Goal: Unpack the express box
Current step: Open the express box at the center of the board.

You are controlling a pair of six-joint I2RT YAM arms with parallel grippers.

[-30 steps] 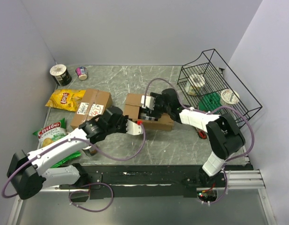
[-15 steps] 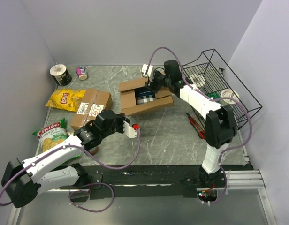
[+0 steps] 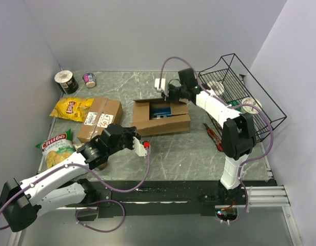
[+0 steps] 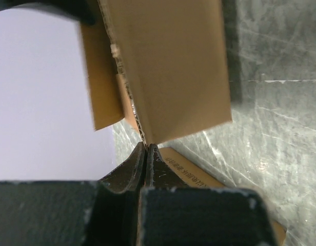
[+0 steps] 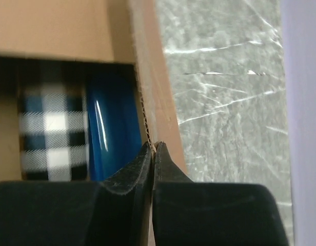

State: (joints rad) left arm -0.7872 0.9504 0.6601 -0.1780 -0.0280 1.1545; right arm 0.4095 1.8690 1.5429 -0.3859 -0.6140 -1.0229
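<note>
Box (image 3: pixel 163 124) is held tilted above counter (image 3: pixel 189 148); right jaws clamping shut at its rear wall, left jaws clenched on its near left corner.

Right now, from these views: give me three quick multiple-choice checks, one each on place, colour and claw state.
1. Where does the wire basket stand?
A near left; B far right; C inside a box.
2. What colour is the pack in the open box?
A red; B yellow; C blue.
3. The right claw is:
A wide open; B shut on the box wall; C out of view.

Answers: B, it sits by the table's far right corner. C, blue shows between the flaps. B, the wrist view shows its tips pinched on the cardboard edge.
</note>
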